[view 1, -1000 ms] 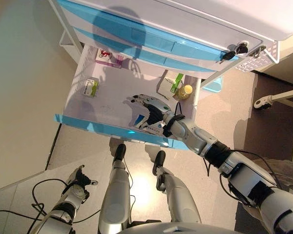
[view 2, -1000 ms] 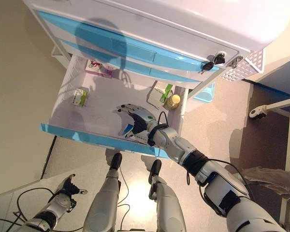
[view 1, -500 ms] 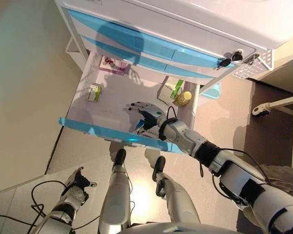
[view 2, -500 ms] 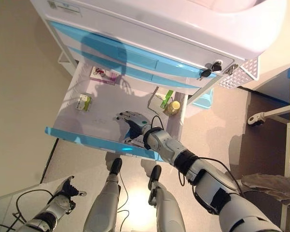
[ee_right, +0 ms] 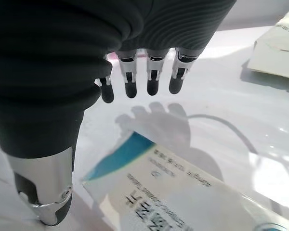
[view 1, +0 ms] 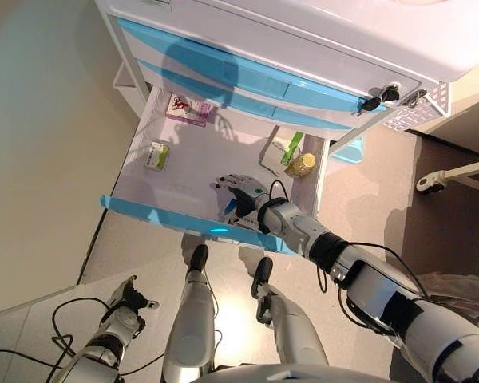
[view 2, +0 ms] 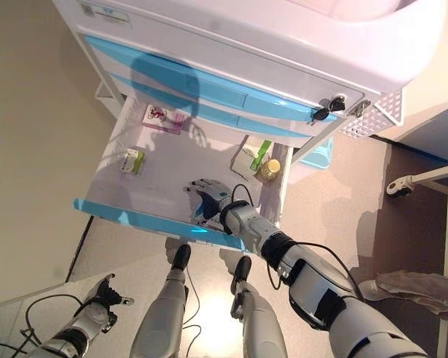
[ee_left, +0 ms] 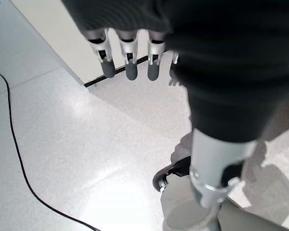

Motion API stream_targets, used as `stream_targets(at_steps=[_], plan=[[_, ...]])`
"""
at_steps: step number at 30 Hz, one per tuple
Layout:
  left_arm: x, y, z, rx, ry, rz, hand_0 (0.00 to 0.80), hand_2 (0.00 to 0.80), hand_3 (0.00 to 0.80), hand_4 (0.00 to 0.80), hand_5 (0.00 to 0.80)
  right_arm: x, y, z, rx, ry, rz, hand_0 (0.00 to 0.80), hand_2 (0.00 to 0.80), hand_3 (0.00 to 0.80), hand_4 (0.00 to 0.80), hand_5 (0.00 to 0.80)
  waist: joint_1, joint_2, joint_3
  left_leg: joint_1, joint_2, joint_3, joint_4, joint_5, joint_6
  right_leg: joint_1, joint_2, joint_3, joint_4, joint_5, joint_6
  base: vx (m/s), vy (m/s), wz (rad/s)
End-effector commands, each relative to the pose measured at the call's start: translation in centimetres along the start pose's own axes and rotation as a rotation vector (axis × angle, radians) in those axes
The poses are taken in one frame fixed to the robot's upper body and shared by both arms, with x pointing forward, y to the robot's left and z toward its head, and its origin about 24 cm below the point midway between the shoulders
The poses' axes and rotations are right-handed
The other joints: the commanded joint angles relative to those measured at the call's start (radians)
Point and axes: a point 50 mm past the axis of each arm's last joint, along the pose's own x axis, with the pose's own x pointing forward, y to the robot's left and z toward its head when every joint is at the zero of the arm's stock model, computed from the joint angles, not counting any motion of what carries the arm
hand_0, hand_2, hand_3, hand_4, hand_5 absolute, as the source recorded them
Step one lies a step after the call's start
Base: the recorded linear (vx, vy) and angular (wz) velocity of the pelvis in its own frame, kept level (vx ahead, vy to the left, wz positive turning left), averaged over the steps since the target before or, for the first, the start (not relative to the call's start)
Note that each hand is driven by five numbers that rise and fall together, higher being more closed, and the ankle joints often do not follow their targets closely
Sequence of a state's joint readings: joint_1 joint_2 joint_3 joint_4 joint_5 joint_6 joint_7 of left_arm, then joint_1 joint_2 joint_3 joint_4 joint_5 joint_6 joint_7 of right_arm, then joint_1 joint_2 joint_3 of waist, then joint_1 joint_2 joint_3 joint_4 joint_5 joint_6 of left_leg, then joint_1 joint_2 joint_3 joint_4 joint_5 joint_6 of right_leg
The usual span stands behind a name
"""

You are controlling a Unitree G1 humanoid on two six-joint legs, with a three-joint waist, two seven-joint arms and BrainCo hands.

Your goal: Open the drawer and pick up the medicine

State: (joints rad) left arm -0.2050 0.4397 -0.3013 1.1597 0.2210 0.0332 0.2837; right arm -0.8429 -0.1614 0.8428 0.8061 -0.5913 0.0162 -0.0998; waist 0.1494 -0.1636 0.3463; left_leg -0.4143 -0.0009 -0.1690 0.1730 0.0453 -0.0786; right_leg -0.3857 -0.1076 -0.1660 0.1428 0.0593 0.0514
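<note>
The bottom drawer (view 1: 160,214) of the white and blue cabinet stands pulled out. My right hand (view 1: 243,191) reaches down into it near the front edge, fingers relaxed and open. Under its palm lies a white medicine box with a blue corner (ee_right: 183,192), partly hidden in the eye views (view 1: 228,210). In the right wrist view the fingers (ee_right: 153,82) hang above the box and the thumb stands beside its corner, without gripping. My left hand (view 1: 126,302) hangs low by the floor, its fingers (ee_left: 130,62) straight and holding nothing.
The drawer also holds a small green and white box (view 1: 156,154), a pink and white box (view 1: 188,108) at the back, a green and white box (view 1: 286,148) and a yellow bottle (view 1: 302,164). Keys (view 1: 381,96) hang from the cabinet's lock. A wheeled stand's caster (view 1: 425,183) sits to the right.
The camera has shifted. My right hand has sunk a little lower over the blue-cornered box near the drawer's front. The left hand has stayed put.
</note>
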Motion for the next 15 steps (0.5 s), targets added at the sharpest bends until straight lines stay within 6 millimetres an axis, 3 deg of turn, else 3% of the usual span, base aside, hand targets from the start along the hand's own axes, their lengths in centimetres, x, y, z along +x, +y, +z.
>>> stream_targets(at_steps=[1,9,15], plan=[[-0.2,-0.3,-1.1,0.018,0.040,-0.004,0.000,0.000,0.000,0.000,0.000,0.8,-1.6,0.3,-0.050,0.001,-0.045,0.000,0.000,0.000,0.000,0.000,-0.008,-0.001,0.022,-0.017,-0.067,-0.021,-0.023,-0.006,0.074,0.011,-0.011,0.015,0.011,-0.002,0.054,0.000,0.000,0.00],[-0.2,-0.5,-1.1,0.022,0.041,-0.014,0.000,0.000,0.000,0.000,0.000,0.8,-1.6,-1.9,-0.072,0.100,-0.030,0.000,0.000,0.000,0.000,0.000,-0.006,0.006,0.024,-0.017,-0.067,-0.018,-0.023,-0.004,0.074,0.011,-0.013,0.017,0.010,0.001,0.055,0.000,0.000,0.00],[-0.2,-0.7,-1.0,0.023,0.040,-0.020,0.000,0.000,0.000,0.000,0.000,0.7,-1.7,-2.4,-0.095,0.120,-0.026,0.000,0.000,0.000,0.000,0.000,-0.006,0.010,0.025,-0.018,-0.069,-0.017,-0.022,-0.004,0.074,0.011,-0.013,0.017,0.012,-0.001,0.055,0.000,0.000,0.00]])
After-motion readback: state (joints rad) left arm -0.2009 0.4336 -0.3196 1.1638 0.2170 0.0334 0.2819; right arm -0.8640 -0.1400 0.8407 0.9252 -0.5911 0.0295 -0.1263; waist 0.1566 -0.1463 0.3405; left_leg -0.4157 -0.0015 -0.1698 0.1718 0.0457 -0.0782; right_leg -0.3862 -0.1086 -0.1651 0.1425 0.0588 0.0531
